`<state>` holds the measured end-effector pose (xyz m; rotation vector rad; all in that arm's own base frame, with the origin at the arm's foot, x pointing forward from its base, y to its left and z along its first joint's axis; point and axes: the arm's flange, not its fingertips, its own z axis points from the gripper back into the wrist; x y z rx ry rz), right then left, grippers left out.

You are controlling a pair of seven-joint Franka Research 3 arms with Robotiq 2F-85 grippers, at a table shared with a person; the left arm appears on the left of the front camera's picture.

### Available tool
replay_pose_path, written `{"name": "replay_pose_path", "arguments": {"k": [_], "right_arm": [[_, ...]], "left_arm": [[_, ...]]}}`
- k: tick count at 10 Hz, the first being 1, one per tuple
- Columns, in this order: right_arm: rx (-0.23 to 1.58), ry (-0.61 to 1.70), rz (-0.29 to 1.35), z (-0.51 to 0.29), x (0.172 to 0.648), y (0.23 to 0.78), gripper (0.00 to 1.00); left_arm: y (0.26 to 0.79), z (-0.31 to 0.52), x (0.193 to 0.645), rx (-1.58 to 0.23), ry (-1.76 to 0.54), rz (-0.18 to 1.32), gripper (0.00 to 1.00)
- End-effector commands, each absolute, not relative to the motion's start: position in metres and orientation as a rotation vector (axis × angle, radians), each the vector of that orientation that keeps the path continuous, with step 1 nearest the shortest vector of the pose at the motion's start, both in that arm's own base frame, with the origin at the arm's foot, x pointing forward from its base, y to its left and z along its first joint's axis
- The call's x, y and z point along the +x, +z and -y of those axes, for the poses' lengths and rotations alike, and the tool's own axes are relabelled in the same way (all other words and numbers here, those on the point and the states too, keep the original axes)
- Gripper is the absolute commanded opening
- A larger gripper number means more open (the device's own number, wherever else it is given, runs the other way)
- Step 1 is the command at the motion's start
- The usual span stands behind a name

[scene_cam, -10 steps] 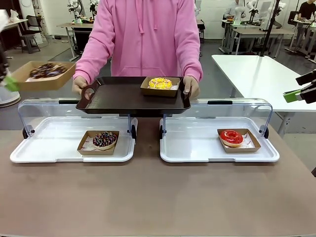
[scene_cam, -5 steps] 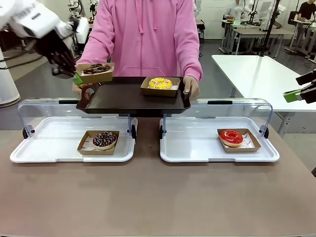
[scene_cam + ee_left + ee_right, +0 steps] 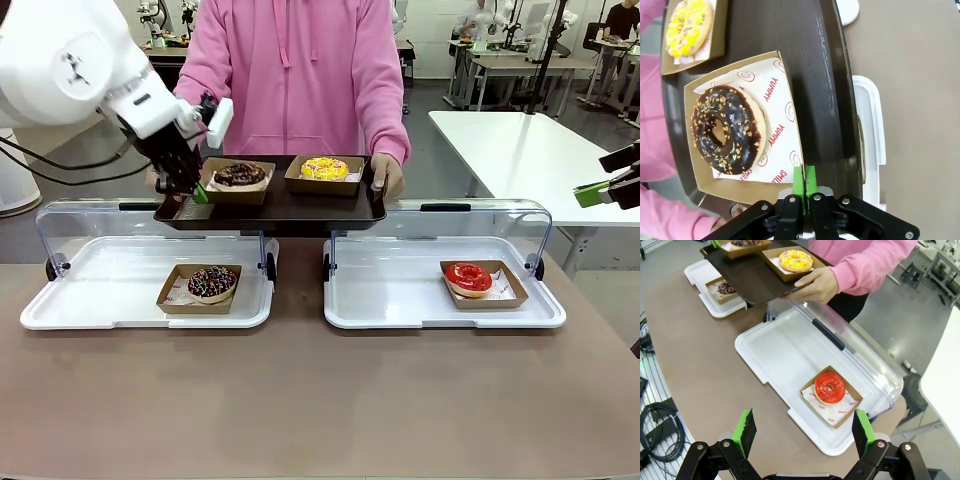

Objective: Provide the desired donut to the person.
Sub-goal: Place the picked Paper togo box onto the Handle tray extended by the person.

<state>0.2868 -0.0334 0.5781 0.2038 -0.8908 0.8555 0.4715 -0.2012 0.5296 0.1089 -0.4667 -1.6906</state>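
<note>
Pinching the rim of a brown cardboard box between closed green pads, the left gripper is holding it over the dark brown plastic tray, which the person in a pink hoodie is gripping by its handles. Inside that box, a chocolate-glazed donut with nut crumbs is lying just ahead of the fingertips, beside a yellow-iced donut. Off at the right edge, the right gripper is standing wide and empty to the right of the red-glazed donut.
</note>
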Motion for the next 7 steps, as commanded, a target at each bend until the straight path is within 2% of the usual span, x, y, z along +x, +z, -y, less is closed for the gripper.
{"name": "replay_pose_path", "arguments": {"k": [1, 3, 4, 5, 6, 7], "right_arm": [[0.189, 0.839, 0.868, 0.033, 0.286, 0.577, 1.0], [0.189, 0.839, 0.868, 0.033, 0.286, 0.577, 1.0], [0.189, 0.839, 0.868, 0.033, 0.286, 0.577, 1.0], [0.189, 0.839, 0.868, 0.033, 0.286, 0.577, 1.0], [0.189, 0.839, 0.868, 0.033, 0.286, 0.577, 1.0], [0.189, 0.839, 0.868, 0.033, 0.286, 0.577, 1.0]], "left_arm": [[0.521, 0.206, 0.477, 0.161, -1.692, 0.481, 0.01], [0.523, 0.211, 0.475, 0.166, -1.682, 0.471, 0.01], [0.528, 0.213, 0.473, 0.163, -1.656, 0.464, 0.58], [0.535, 0.214, 0.469, 0.165, -1.655, 0.47, 0.58], [0.541, 0.214, 0.466, 0.175, -1.652, 0.467, 1.0], [0.547, 0.214, 0.463, 0.109, -1.624, 0.448, 0.61]]}}
